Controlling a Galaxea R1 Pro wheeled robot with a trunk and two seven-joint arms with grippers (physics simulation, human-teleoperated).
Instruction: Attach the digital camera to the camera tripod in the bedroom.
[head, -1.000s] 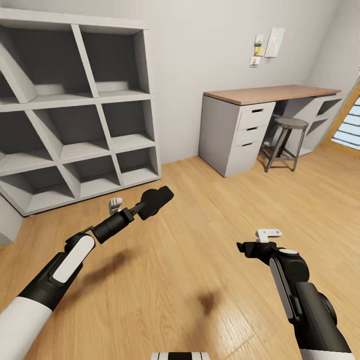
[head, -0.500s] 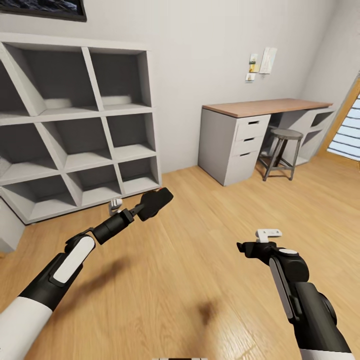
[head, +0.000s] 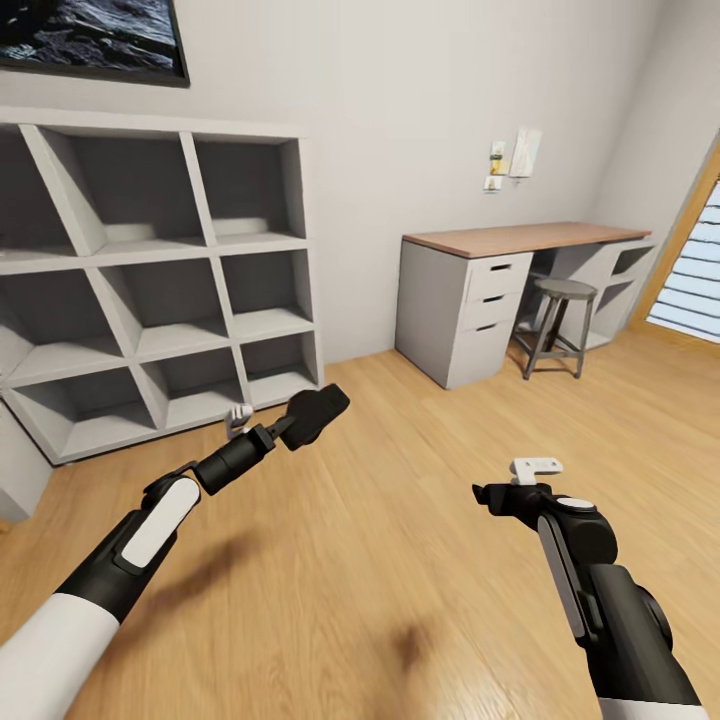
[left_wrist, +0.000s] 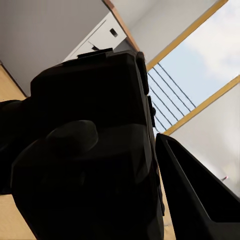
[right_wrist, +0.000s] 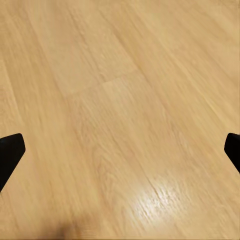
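The digital camera (head: 316, 411), small and black, hangs over the light wood floor (head: 400, 420) with my left gripper (head: 306, 420) shut on it, in front of the white cubby shelves. In the left wrist view the digital camera (left_wrist: 95, 150) is a dark bulk right at the lens, with one finger (left_wrist: 192, 195) beside it. My right gripper (head: 490, 494) is low on the right, open and holding nothing; in its wrist view the right gripper (right_wrist: 120, 150) frames bare floor with its tips far apart. The camera tripod is out of view.
White cubby shelves (head: 160, 270) stand at the left under a dark picture (head: 90, 40). A white desk with a wood top (head: 500, 285) and a grey stool (head: 555, 320) are at the back right, beside a wood-framed window (head: 695, 270). Open floor lies ahead.
The whole head view has tilted upward, so the shelves and desk sit lower and the wall picture has come into sight. The camera's red button has gone from sight. The right arm holds its pose, while the left arm has shifted slightly to the right and down.
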